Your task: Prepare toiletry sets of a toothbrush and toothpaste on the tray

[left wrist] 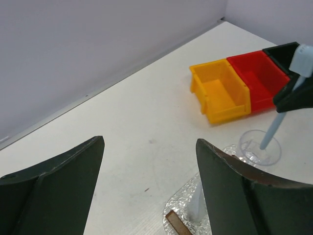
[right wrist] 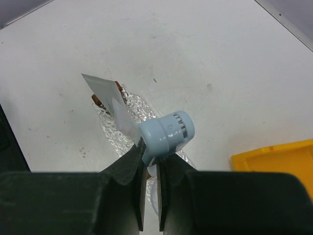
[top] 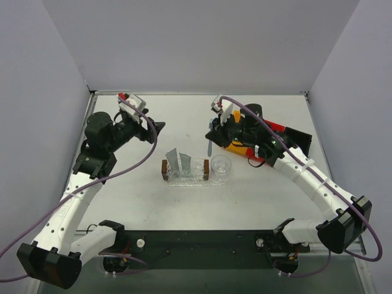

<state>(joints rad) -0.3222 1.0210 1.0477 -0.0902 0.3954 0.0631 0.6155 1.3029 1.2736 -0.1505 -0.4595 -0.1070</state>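
Observation:
The glittery clear tray (top: 195, 178) lies mid-table with a brown block at each end. A silvery toothpaste tube (top: 174, 159) leans up out of the tray, a second one beside it; it also shows in the right wrist view as a grey wedge (right wrist: 100, 88). My right gripper (top: 214, 131) (right wrist: 154, 156) is shut on the pale-blue toothbrush (right wrist: 166, 134) (top: 210, 144), which hangs upright just right of the tray. In the left wrist view the toothbrush (left wrist: 273, 126) ends over the clear cup (left wrist: 259, 147). My left gripper (top: 156, 127) (left wrist: 150, 142) is open and empty, up and left of the tray (left wrist: 183, 208).
The clear round cup (top: 221, 166) stands against the tray's right end. A yellow bin (left wrist: 220, 90), a red bin (left wrist: 257, 78) and a black bin (left wrist: 283, 51) sit in a row at the back right, under the right arm. White walls close the table's back and sides.

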